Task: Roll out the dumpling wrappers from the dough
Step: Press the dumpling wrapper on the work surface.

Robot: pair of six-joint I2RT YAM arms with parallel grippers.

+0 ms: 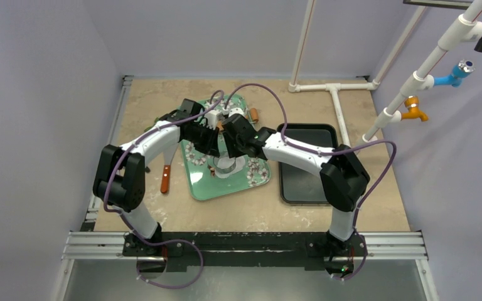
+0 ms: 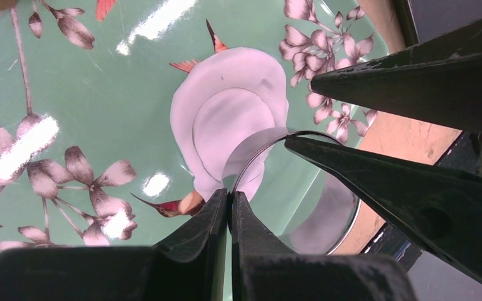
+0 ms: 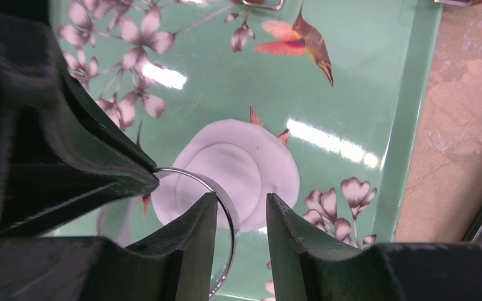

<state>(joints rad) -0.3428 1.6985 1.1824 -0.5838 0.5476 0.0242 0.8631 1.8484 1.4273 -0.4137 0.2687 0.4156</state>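
A thin flat white dumpling wrapper [image 2: 226,119] lies on the green floral tray [image 2: 88,94], with a round imprint in its middle. It also shows in the right wrist view [image 3: 251,163]. No dough lump is in view. My left gripper [image 2: 230,210] is shut on the rim of the round metal ring cutter [image 2: 326,219] and holds it just beside and above the wrapper. My right gripper [image 3: 241,210] is open, with the cutter's rim [image 3: 229,219] running between its fingers, close to the left one. In the top view both grippers meet over the cutter [image 1: 224,165].
An empty black tray [image 1: 307,175] lies right of the green tray [image 1: 201,185]. An orange-handled tool [image 1: 165,179] lies on the table left of it. A brown-handled object [image 1: 254,115] sits at its back edge. White pipes [image 1: 336,94] stand at the back right.
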